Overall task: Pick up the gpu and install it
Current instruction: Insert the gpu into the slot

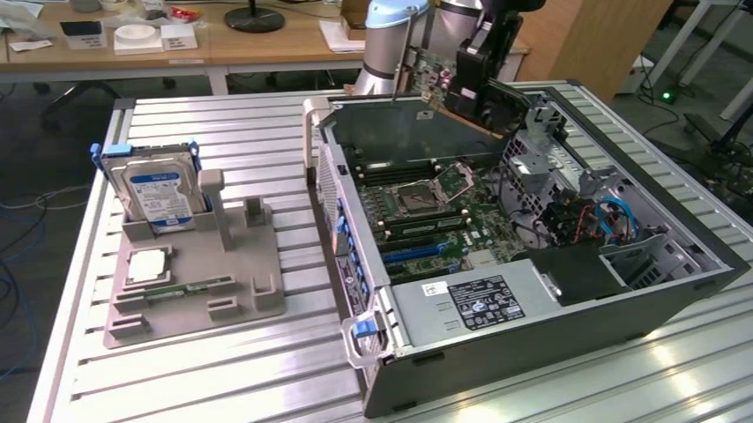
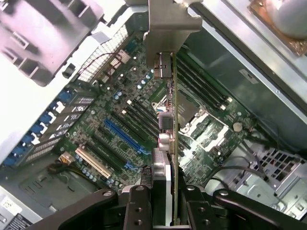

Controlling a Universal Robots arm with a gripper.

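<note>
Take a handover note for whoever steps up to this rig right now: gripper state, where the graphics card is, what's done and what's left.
Gripper: shut on the graphics card, which is gripped by one edge.
Card: in the air above the open computer case, over the motherboard, touching no slot.
Slots: the blue slot is empty.
Holder at the exterior view's left: the hard drive is standing in it.
Done: card picked up and over the case.
Left: card not yet seated in a slot.
</note>
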